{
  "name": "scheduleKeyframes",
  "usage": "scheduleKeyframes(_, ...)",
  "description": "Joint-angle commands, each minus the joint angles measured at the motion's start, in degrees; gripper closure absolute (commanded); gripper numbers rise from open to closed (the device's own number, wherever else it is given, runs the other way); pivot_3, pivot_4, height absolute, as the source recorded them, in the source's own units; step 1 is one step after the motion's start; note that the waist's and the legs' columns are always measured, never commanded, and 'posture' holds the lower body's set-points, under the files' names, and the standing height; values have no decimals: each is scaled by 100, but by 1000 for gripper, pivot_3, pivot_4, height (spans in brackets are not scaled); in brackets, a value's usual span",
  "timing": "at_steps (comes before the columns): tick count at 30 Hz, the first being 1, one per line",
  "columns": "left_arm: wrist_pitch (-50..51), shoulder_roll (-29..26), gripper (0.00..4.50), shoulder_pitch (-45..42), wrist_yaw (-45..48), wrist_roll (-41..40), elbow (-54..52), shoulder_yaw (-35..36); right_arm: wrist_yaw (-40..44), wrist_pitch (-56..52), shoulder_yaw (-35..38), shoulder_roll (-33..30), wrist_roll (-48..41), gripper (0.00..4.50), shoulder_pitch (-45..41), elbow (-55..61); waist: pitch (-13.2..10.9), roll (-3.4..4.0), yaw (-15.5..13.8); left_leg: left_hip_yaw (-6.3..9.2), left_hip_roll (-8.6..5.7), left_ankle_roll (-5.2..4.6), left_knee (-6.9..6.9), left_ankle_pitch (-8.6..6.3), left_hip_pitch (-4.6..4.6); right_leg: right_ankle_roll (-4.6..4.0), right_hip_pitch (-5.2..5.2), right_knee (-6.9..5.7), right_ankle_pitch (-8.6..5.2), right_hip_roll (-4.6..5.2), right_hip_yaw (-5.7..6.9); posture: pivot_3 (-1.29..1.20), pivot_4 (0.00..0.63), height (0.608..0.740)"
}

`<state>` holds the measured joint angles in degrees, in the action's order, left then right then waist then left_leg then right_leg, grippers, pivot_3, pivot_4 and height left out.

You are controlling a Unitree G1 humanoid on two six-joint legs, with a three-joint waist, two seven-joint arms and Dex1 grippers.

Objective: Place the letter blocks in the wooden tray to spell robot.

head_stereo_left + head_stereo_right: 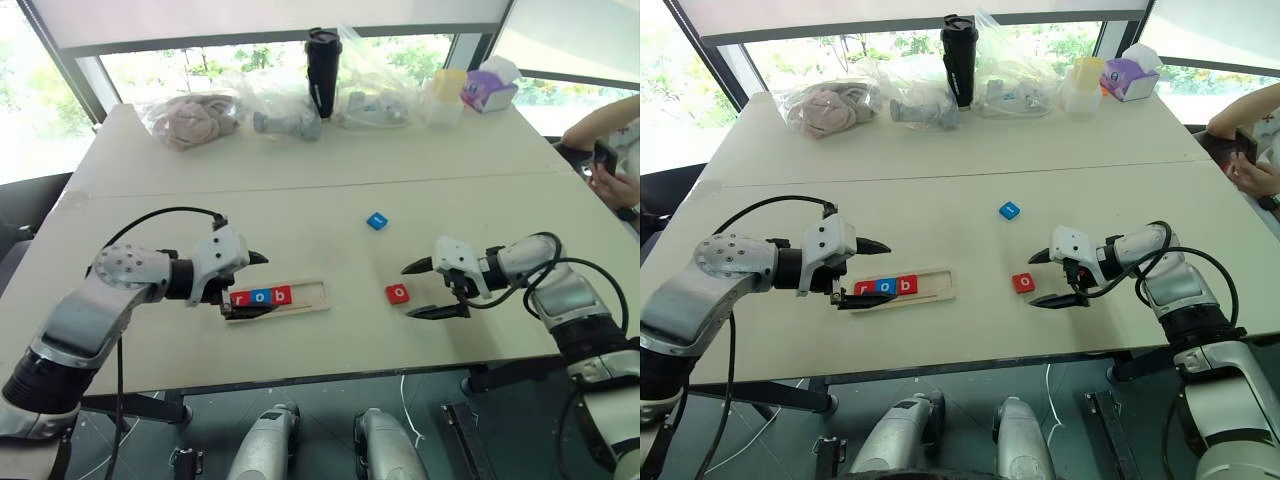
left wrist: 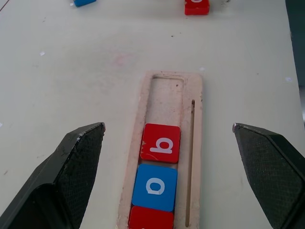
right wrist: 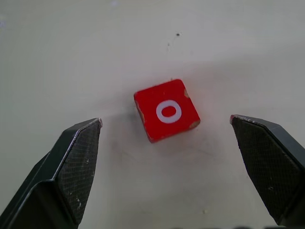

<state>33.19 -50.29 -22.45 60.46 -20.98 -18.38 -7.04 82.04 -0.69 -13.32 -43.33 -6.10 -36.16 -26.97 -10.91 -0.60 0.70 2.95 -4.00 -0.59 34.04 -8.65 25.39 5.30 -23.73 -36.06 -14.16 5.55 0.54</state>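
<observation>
Light wood is what lies between your left gripper's [image 1: 247,284] fingers: the wooden tray [image 1: 312,297] runs out ahead of them, with red r [image 1: 240,297], blue o [image 1: 261,296] and red b [image 2: 161,143] seated in a row at the near end and two slots bare beyond. Those fingers stand wide and hold nothing. Moving right, the red o block [image 3: 167,110] lies flat on the counter [image 1: 300,220], centred in the gap of your right gripper [image 1: 428,289], whose fingers are also spread wide and clear of it on both sides. Further ahead of them sits the blue block [image 1: 376,221], presumably the t. The o looks light, stiff and thin, likely to skid on the smooth top, so pinch it squarely across two opposite edges, low against the counter.
</observation>
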Motion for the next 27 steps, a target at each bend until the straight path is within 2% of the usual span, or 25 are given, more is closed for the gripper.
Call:
scheduleKeyframes(1,39,-54,0,28,-86,-39,-235,232,65,167,-4,158,59,257,-251,-265,0,0,1,-1,0,-3,0,2,0,0,-2,-2,0,0,-1,0,150,740)
scheduleKeyframes(3,61,-58,0,59,-125,-47,-255,244,50,234,-37,288,123,833,-348,-479,0,0,-1,0,0,-6,-1,4,0,1,-2,-3,0,-1,-1,0,150,740)
scheduleKeyframes(4,70,-60,0,69,-145,-48,-266,246,59,261,-45,343,140,1271,-395,-590,0,0,0,0,0,-6,-1,4,0,1,-3,-4,0,-2,-1,0,150,740)
scheduleKeyframes(5,78,-61,0,76,-162,-49,-276,251,75,278,-46,382,150,1972,-435,-674,0,0,0,0,0,-6,0,4,0,1,-3,-4,1,-2,-1,0,150,740)
scheduleKeyframes(6,92,-66,0,89,-174,-57,-296,264,93,294,-42,404,158,2286,-466,-734,0,0,-1,0,0,-6,0,4,0,1,-2,-4,1,-2,-1,0,150,740)
scheduleKeyframes(8,117,-89,0,119,-187,-76,-330,312,133,303,-27,413,166,3295,-510,-779,0,0,-9,0,-1,-5,0,4,0,1,-1,-4,1,-3,-1,0,150,740)
scheduleKeyframes(16,257,-269,0,214,-249,-140,-391,564,13,-511,146,524,-104,3326,-807,98,-1,2,15,-1,-1,0,0,1,1,1,-10,-11,1,-2,-5,0,150,740)
scheduleKeyframes(20,608,-580,0,403,-176,-271,-743,759,-626,-972,-159,1186,166,3326,-1255,616,-1,2,57,-3,3,4,-3,2,1,0,-22,-20,2,-8,-11,0,150,740)
scheduleKeyframes(27,934,-946,0,877,-233,-472,-1248,1153,-1315,-1760,-696,2136,496,3326,-1445,1159,0,1,-23,2,-3,10,-13,3,4,0,-51,-23,2,-9,-10,0,150,740)
